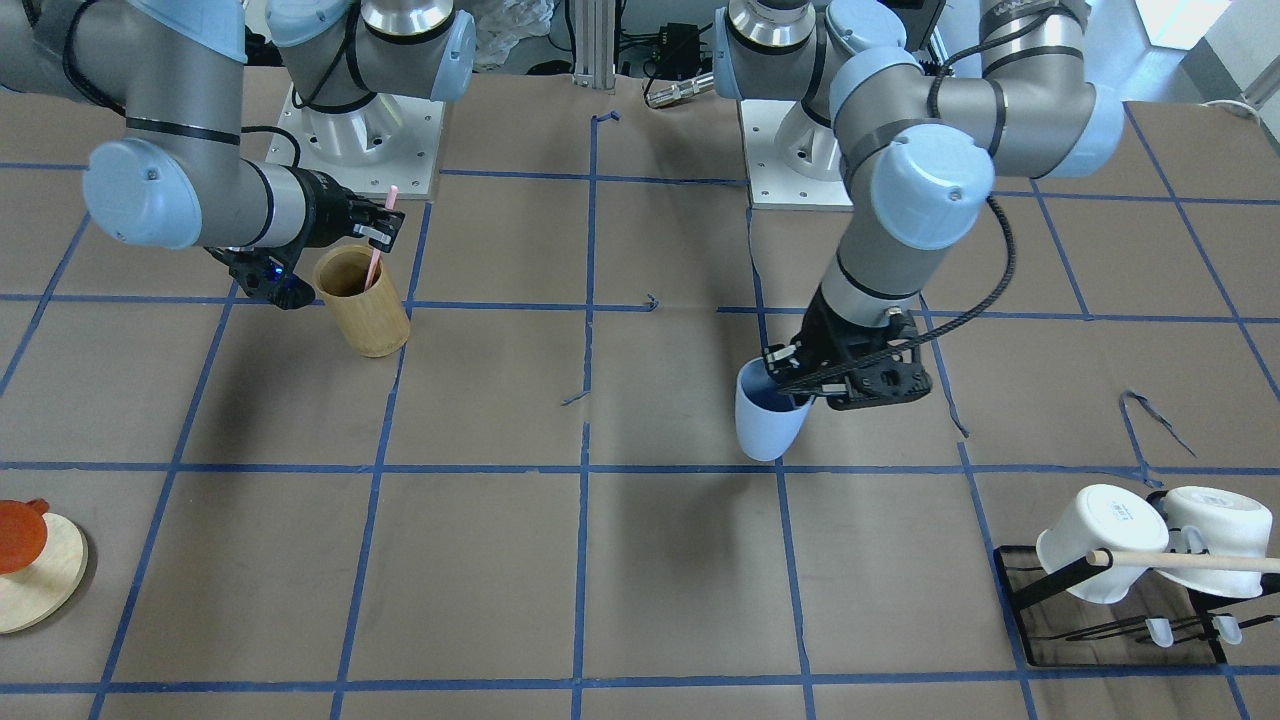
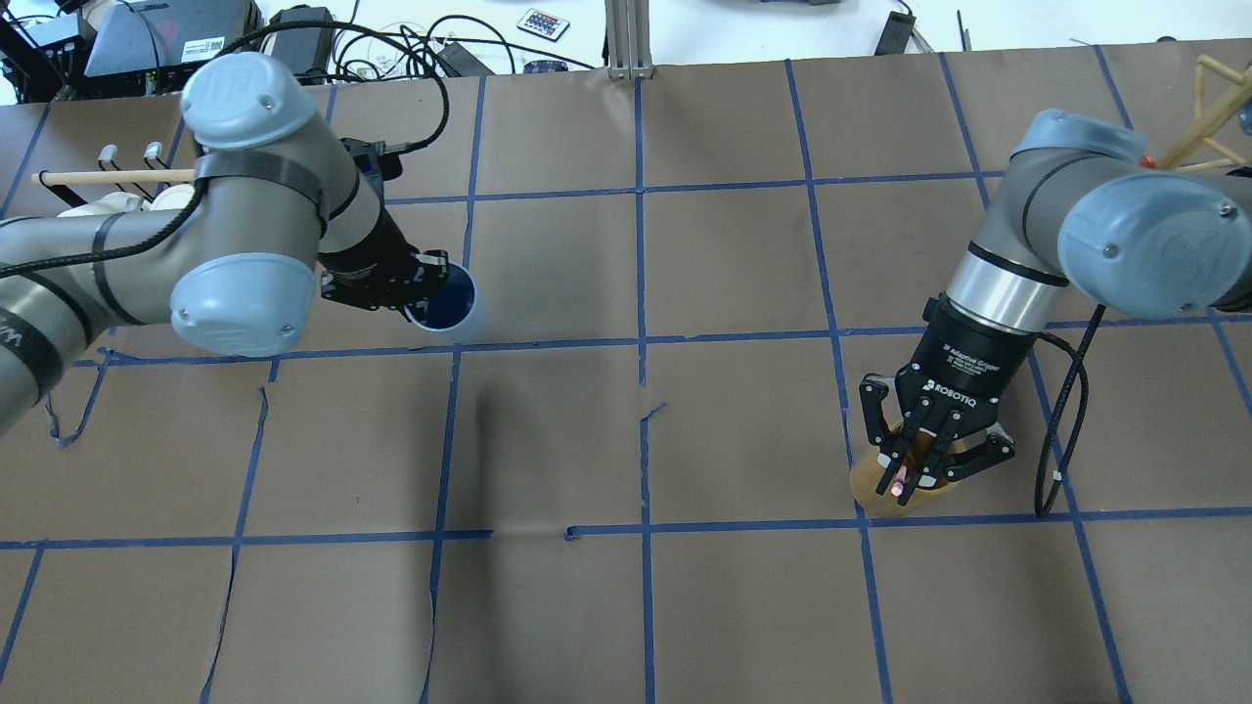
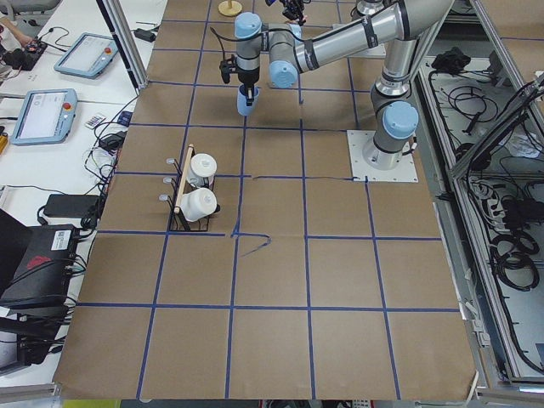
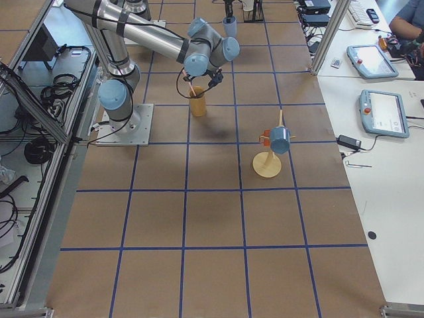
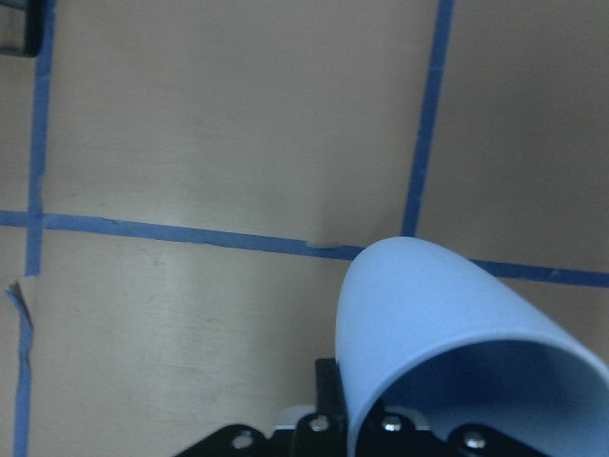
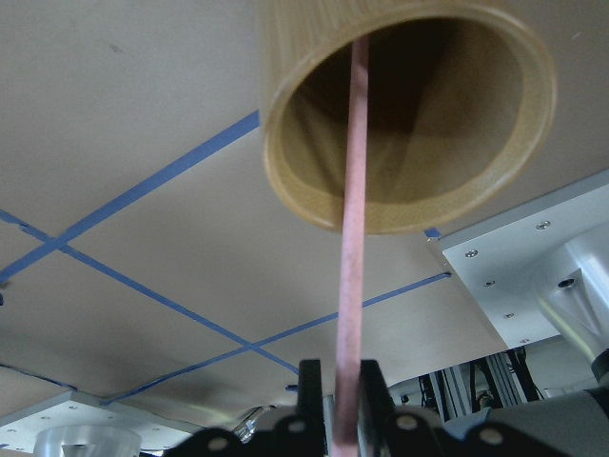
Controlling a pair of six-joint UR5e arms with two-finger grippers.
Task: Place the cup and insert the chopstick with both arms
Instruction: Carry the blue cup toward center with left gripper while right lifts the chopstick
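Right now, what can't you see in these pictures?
1. Chopstick tip: every view, hidden inside the holder.
2. Left claw grip on cup: left wrist view, cut off by bottom edge.
3. Orange thing: front view, cut off by left edge.

Chopstick (image 6: 350,238) in holder (image 1: 372,325), cup (image 1: 765,425) well apart

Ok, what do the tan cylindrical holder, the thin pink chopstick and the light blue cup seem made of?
Tan cylindrical holder: likely bamboo or wood, matte; fine vertical grain on its wall.
Thin pink chopstick: probably plastic, smooth, uniform colour; painted wood is possible.
Light blue cup: plastic or glazed ceramic, smooth with soft sheen; cannot tell which.
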